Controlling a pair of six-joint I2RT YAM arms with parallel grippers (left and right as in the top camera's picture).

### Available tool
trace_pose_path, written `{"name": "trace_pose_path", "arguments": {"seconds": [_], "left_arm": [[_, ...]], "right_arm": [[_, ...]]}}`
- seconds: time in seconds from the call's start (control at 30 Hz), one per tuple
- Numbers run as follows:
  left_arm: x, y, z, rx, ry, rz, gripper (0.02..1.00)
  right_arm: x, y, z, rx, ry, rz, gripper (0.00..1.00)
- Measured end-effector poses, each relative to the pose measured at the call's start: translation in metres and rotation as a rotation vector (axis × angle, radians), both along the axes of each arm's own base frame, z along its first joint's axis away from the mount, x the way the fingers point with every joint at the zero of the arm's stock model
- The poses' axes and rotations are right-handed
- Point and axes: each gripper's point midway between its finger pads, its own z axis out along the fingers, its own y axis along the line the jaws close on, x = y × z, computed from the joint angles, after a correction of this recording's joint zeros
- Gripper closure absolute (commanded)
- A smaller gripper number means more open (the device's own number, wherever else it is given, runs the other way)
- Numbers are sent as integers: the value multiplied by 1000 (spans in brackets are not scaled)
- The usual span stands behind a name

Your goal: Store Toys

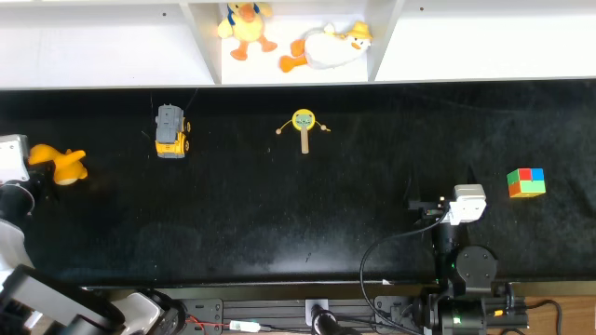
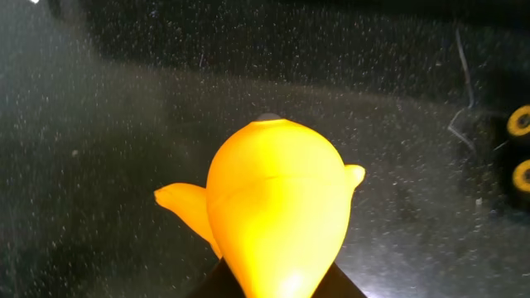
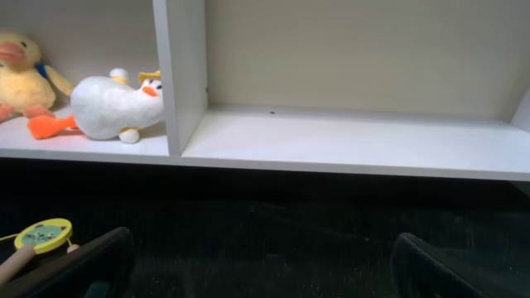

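An orange plastic duck-like toy [image 2: 277,207] sits in my left gripper [image 2: 281,285], which is shut on it just above the black table; the same toy [image 1: 58,164] is at the far left of the table. A grey and yellow toy truck [image 1: 170,130] and a small rattle drum [image 1: 304,123] lie near the back. A coloured cube [image 1: 526,182] rests at the right. My right gripper [image 1: 463,207] stands open and empty near the front right, facing the white shelf [image 3: 348,141].
The middle shelf bay holds a yellow plush duck [image 1: 246,26] and a white plush duck [image 1: 328,46]. The bay to its right [image 3: 356,136] is bare. The truck's yellow wheels [image 2: 520,122] show beyond the held toy.
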Motion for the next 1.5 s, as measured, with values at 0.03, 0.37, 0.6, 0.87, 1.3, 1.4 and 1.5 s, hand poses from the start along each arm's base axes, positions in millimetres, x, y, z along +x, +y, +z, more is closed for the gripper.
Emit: {"name": "trace_pose_path", "arguments": {"seconds": [0.03, 0.37, 0.6, 0.87, 1.3, 1.4, 1.5], "left_arm": [[-1, -1, 3, -17, -4, 19, 982], [16, -27, 47, -54, -69, 97, 967], [53, -47, 84, 4, -104, 94, 950], [87, -52, 122, 84, -243, 107, 932], [130, -25, 120, 61, -208, 129, 954], [141, -26, 109, 50, -188, 117, 956], [153, -30, 98, 46, -182, 97, 954]], "right_arm": [[0, 0, 0, 0, 0, 0, 5], [0, 0, 0, 0, 0, 0, 5], [0, 0, 0, 1, 0, 0, 5], [0, 0, 0, 0, 0, 0, 7], [0, 0, 0, 0, 0, 0, 5], [0, 0, 0, 0, 0, 0, 5], [0, 0, 0, 0, 0, 0, 5]]}}
